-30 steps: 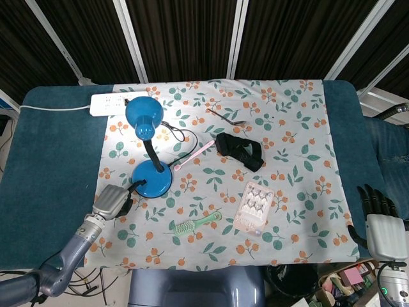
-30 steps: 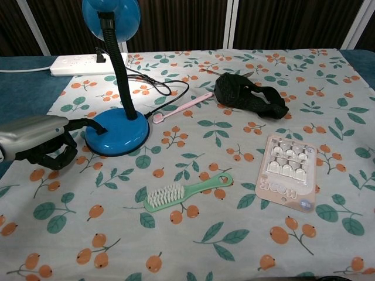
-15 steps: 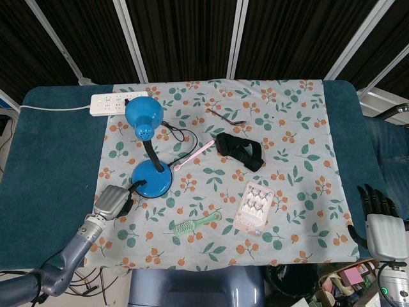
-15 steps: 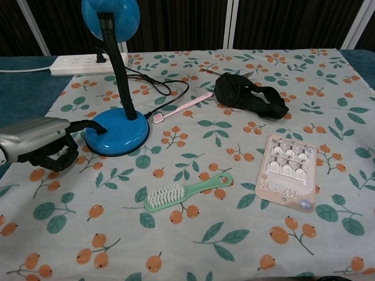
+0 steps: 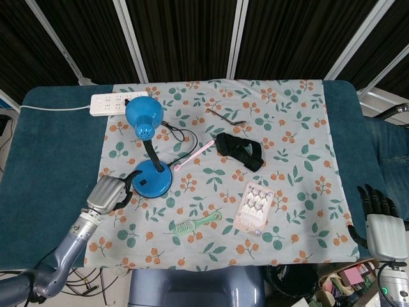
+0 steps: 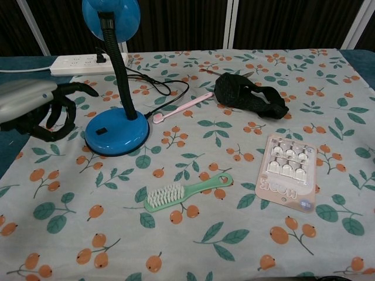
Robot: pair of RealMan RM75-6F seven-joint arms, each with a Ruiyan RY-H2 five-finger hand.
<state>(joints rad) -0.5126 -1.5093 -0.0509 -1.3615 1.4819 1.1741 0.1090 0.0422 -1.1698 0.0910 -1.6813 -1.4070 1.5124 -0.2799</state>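
Note:
A blue desk lamp (image 5: pixel 149 173) (image 6: pixel 116 131) stands on the floral cloth (image 5: pixel 287 153), its gooseneck rising to a blue shade (image 5: pixel 142 117). My left hand (image 5: pixel 110 192) (image 6: pixel 41 108) hovers just left of the lamp's round base, raised off the cloth, fingers apart and empty. My right hand (image 5: pixel 381 225) rests off the table's right front corner, fingers spread, holding nothing. A green brush (image 6: pixel 184 194), a pink toothbrush (image 6: pixel 181 107), a black cloth item (image 6: pixel 249 95) and a clear blister pack (image 6: pixel 287 171) lie on the cloth.
A white power strip (image 5: pixel 116 102) (image 6: pixel 85 64) lies at the back left with the lamp's black cord (image 6: pixel 158 88) looping from it. A thin dark metal tool (image 5: pixel 225 118) lies further back. Teal table surface (image 5: pixel 51 160) borders the cloth on both sides.
My left hand has lifted from the switch on the lamp base, moved back and up, and its fingers have spread. The right hand has not moved.

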